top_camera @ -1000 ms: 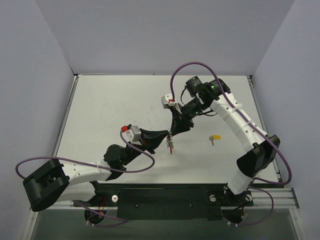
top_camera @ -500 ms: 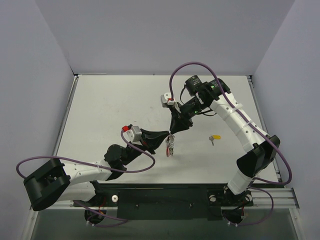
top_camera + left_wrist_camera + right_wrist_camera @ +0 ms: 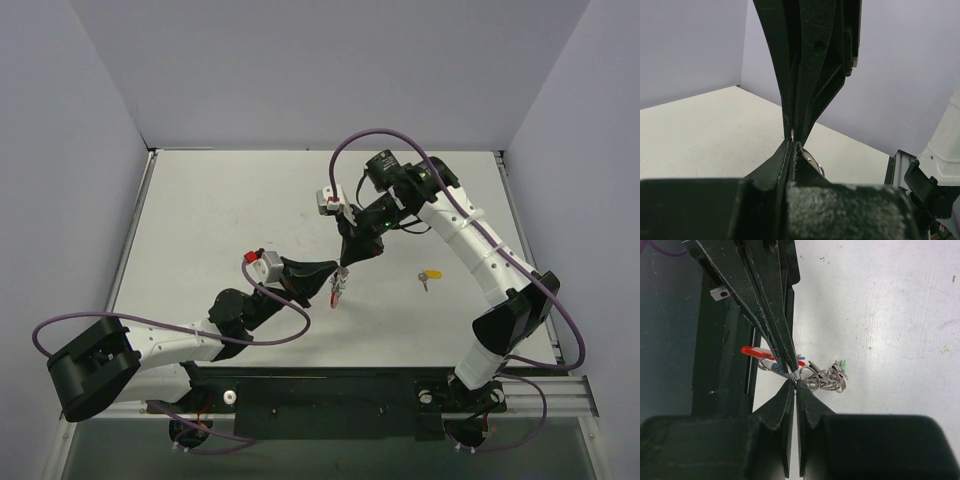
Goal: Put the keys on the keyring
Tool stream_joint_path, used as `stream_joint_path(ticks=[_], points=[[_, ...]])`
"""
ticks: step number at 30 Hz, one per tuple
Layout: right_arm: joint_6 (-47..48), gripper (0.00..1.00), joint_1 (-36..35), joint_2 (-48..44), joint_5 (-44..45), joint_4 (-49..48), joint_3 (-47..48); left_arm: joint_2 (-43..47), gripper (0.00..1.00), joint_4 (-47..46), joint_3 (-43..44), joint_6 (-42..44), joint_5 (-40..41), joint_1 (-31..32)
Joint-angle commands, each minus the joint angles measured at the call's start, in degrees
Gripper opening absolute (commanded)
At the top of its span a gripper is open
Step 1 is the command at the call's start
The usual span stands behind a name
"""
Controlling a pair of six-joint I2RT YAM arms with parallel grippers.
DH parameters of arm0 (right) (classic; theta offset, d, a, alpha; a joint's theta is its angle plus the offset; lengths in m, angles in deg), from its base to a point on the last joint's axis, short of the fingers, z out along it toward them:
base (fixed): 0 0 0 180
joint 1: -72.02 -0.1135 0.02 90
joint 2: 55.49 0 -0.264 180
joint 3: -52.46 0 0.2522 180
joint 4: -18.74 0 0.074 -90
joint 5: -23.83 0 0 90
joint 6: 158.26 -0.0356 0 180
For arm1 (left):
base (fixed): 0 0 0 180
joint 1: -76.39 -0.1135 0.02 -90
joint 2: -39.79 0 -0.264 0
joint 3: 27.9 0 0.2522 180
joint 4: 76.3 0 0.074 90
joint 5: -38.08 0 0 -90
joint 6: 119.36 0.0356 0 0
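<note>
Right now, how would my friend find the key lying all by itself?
Find the white table, then the right arm over its right side. Just left of that arm, one small key lies alone. Its yellow cap, and lying flat, set it apart from the bunch of keys held mid-table.

- Top external: high on the near side, looking down over the whole table [image 3: 220, 200].
- Left wrist: close, level along the left gripper [image 3: 792, 144].
- Right wrist: close, down along the right gripper [image 3: 796, 383].
- All share the spot where the tips meet.

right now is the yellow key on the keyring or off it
Off: the yellow key lies alone on the table, apart from the held keyring.
</note>
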Motion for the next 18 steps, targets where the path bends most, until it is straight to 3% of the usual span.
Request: stream_joint_path(ticks=[1,5,6,10,18], points=[[-6.54,0.0,-1.53,1.33,3.49,-0.15,2.6,0.81,0.0,-0.84,1.32,0.32,0.49,-0.04],[-10.24,0.0,-1.88,1.59,6.84,-0.42,2.6,-0.07,0.0,-0.13,1.15,-0.29,0.66,-0.04],[-11.46,0.0,-1.97,1.77,8.15,-0.41,2.77,-0.24,0.03,-0.04,1.15,-0.73,0.4,-0.04],[-11.66,0.0,-1.88,3.34,12.11,3.79,5.83,-0.34,0.29,0.57,0.62,-0.82,-0.74,-0.13],[-5.67,0.0,-2.85,11.17,19.48,21.99,15.95,5.72,0.43,12.25,0.62,5.67,-1.01,-0.48]])
